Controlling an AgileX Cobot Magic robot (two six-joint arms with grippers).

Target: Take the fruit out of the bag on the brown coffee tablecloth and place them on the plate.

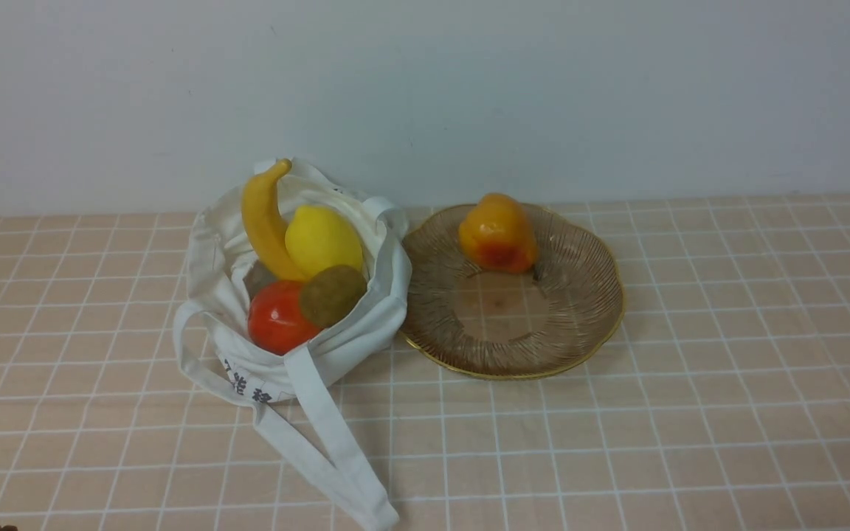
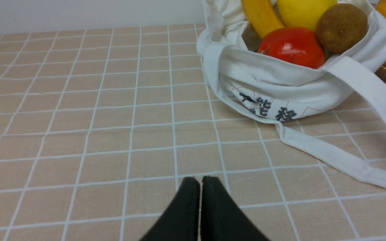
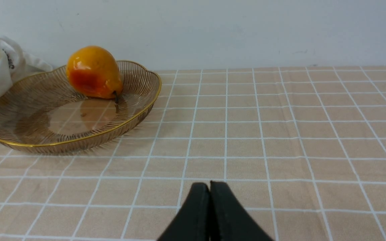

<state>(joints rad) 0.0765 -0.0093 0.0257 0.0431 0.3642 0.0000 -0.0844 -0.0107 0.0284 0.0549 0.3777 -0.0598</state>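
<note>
The white bag (image 1: 351,324) sits open on the tan grid tablecloth (image 1: 690,413). It holds a banana (image 1: 263,221), a lemon (image 1: 323,240), a red round fruit (image 1: 277,318) and a kiwi (image 1: 332,295). The amber glass plate (image 1: 580,324) stands right beside the bag, with the orange-yellow pear (image 1: 497,233) on its far side. My left gripper (image 2: 200,180) is shut and empty, low over the cloth, well short of the bag (image 2: 280,80). My right gripper (image 3: 209,184) is shut and empty over bare cloth, apart from the plate (image 3: 18,134) and pear (image 3: 94,72).
The bag's long straps (image 1: 322,435) trail over the cloth toward the front. A plain white wall (image 1: 543,88) rises just behind bag and plate. A small dark object (image 1: 2,528) shows at the bottom left edge of the front view.
</note>
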